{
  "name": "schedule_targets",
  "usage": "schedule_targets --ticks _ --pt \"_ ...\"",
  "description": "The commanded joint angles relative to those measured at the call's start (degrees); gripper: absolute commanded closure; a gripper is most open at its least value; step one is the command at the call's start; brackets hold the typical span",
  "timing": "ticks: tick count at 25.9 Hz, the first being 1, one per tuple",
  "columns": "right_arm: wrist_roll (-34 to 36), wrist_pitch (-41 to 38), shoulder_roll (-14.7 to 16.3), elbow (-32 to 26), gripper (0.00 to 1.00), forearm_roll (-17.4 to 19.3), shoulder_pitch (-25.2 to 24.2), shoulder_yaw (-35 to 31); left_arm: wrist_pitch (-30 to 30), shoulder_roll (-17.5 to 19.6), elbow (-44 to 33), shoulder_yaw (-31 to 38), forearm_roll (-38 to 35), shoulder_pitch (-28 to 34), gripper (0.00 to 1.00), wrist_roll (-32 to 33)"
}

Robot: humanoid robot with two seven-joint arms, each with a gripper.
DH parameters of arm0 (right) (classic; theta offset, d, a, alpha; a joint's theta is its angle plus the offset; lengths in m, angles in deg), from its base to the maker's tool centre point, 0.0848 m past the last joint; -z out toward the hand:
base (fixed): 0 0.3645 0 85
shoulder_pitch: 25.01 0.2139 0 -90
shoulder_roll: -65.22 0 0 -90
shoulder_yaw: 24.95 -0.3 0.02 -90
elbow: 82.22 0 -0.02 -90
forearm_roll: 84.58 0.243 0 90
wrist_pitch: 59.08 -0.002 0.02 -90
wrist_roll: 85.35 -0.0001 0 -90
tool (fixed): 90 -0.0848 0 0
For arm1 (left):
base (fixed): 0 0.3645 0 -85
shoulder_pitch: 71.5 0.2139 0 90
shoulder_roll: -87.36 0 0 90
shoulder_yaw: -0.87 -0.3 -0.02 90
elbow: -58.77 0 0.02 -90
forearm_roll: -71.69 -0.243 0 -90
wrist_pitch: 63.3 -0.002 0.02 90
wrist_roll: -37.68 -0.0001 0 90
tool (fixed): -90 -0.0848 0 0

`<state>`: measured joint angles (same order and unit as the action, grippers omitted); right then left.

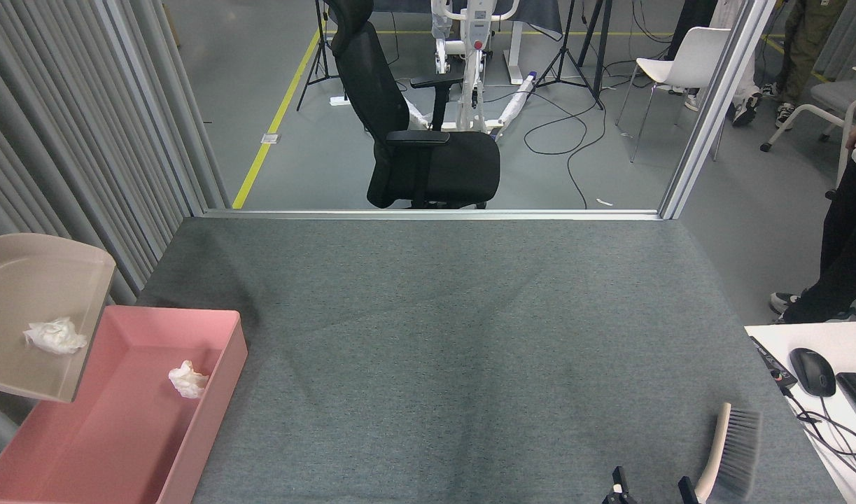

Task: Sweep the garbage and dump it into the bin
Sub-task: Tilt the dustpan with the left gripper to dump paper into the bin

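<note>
The beige dustpan hangs tilted at the far left, its open lip over the left side of the pink bin. One white wad of garbage still lies near the dustpan's lip. A second wad lies inside the bin by its right wall. The dustpan's handle and my left gripper are beyond the left edge of the view. At the bottom edge my right gripper shows only its two fingertips, spread wide with nothing between them. The hand brush rests just right of it.
The grey felt table ends at a metal rail at the back and a pleated wall on the left. A white desk with a mouse, keyboard and cables adjoins at the right. A person's legs stand beyond the right edge.
</note>
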<state>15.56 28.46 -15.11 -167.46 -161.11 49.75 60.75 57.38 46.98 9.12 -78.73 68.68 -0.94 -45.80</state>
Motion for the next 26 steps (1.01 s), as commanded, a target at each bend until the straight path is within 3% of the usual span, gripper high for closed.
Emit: schedule_targets --ticks 1,5,9,12,14,19,22,26 --pt "0.0 0.0 0.0 0.0 0.02 0.1 -0.1 -0.1 0.0 -0.1 0.0 0.1 -0.2 -0.8 1.00 0.0" --pt "0.0 0.0 0.0 0.0 0.02 0.1 -0.5 -0.3 0.2 -0.2 0.0 -0.1 -0.8 -1.1 1.00 -0.5" --pt "0.0 0.0 0.0 0.0 0.02 0.1 -0.6 -0.3 0.8 -0.7 -0.2 0.1 -8.6 -2.3 1.00 -1.3" --pt "0.0 0.0 0.0 0.0 0.02 0.1 -0.6 -0.3 0.6 -0.7 -0.2 0.1 -8.6 -2.7 1.00 -1.0" --pt "0.0 0.0 0.1 0.0 0.02 0.1 -0.6 -0.4 0.2 -0.7 -1.0 0.2 -7.3 -3.0 1.00 -0.5" --pt "0.0 0.0 0.2 0.0 0.02 0.1 -0.8 -0.4 -5.1 -1.2 -5.5 -4.0 5.7 -2.4 1.00 1.6" --pt "0.0 0.0 0.2 0.0 0.02 0.1 -1.3 -0.4 -8.4 -5.4 -6.8 -8.1 10.4 -2.9 0.98 1.6" --pt "0.0 0.2 0.1 -0.2 0.02 0.1 -1.8 -0.5 -14.0 -15.0 -12.8 -9.4 10.3 -2.7 0.96 1.2"
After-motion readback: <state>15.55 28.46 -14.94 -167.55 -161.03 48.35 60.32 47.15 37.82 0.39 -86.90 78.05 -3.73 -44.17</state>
